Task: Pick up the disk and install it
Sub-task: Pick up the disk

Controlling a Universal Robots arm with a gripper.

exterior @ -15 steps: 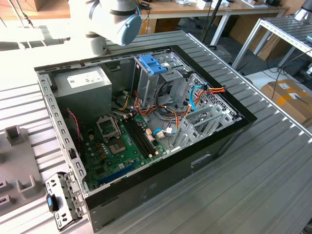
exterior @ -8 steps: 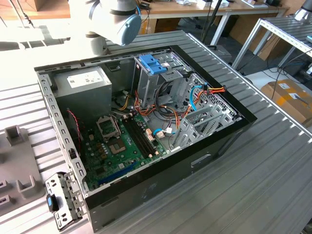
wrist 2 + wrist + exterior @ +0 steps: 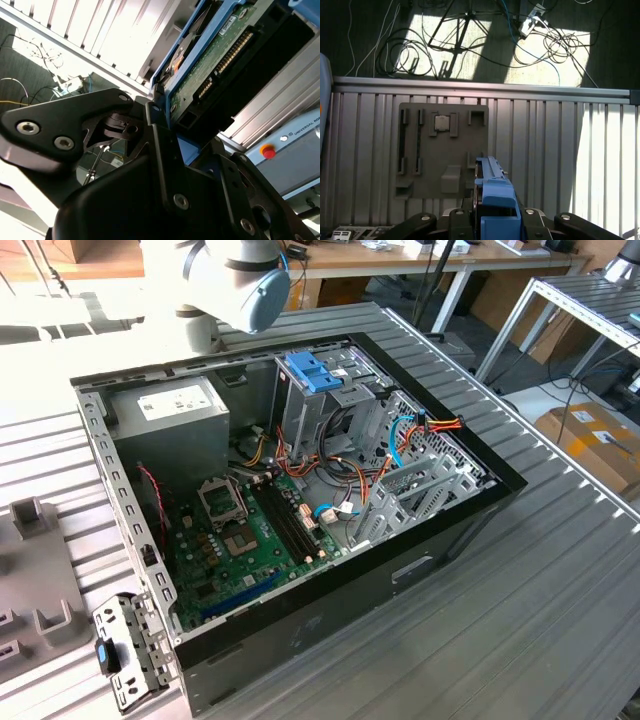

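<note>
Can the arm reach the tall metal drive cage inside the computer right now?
Probably yes: the computer case is open on top and nothing stands above the cage except its light-blue bracket. The tool is shut on the disk.

place: robotics lab | evidence: slatted aluminium bench (image 3: 560,570), open computer case (image 3: 330,628), floor cables (image 3: 560,42), tripod (image 3: 468,17)
</note>
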